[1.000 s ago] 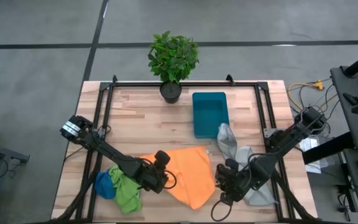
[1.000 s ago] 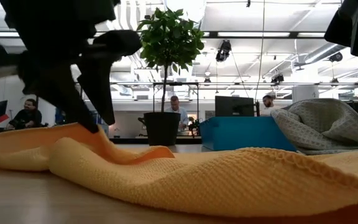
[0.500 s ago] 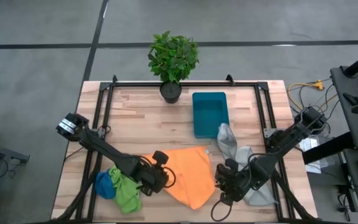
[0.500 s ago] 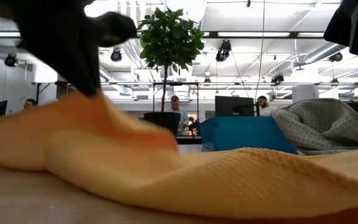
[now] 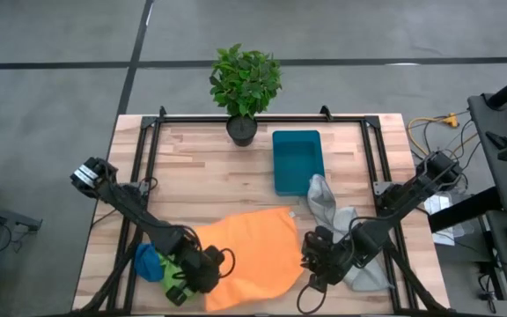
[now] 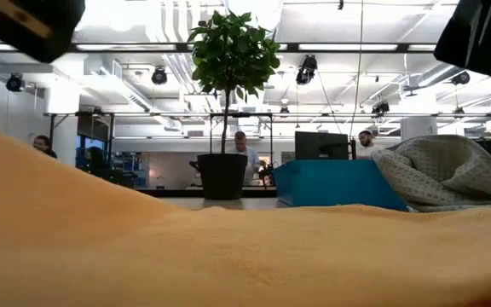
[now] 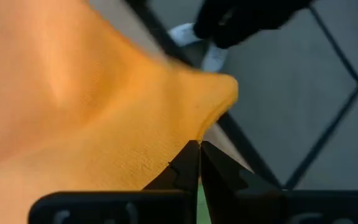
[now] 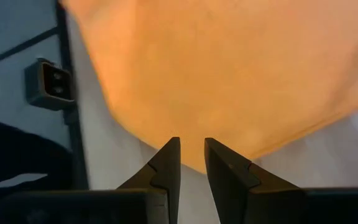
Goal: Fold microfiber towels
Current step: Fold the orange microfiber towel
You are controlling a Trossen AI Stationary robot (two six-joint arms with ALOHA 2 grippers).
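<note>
- Between the two grippers: orange towel (image 5: 252, 255) spread flat near the table's front edge, long axis running from left gripper (image 5: 202, 275) to right gripper (image 5: 313, 269).
- Left gripper pinched shut on the towel's near corner.
- Right gripper: fingers a narrow gap apart at the opposite edge; can't tell if cloth is between them.
- Lime green towel (image 5: 174, 262) and blue towel (image 5: 148, 262) bunched behind the left gripper, partly hidden by the arm.
- Pale grey towel (image 5: 346, 233) heaped beyond the right gripper, half covered.

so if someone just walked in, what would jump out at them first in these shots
The orange towel, spread across the table's near middle, with the left gripper shut on its edge and the right gripper at its other side. Next, the leafy potted plant at the far edge beside the teal bin, and the grey towel heaped just nearer than the bin.
</note>
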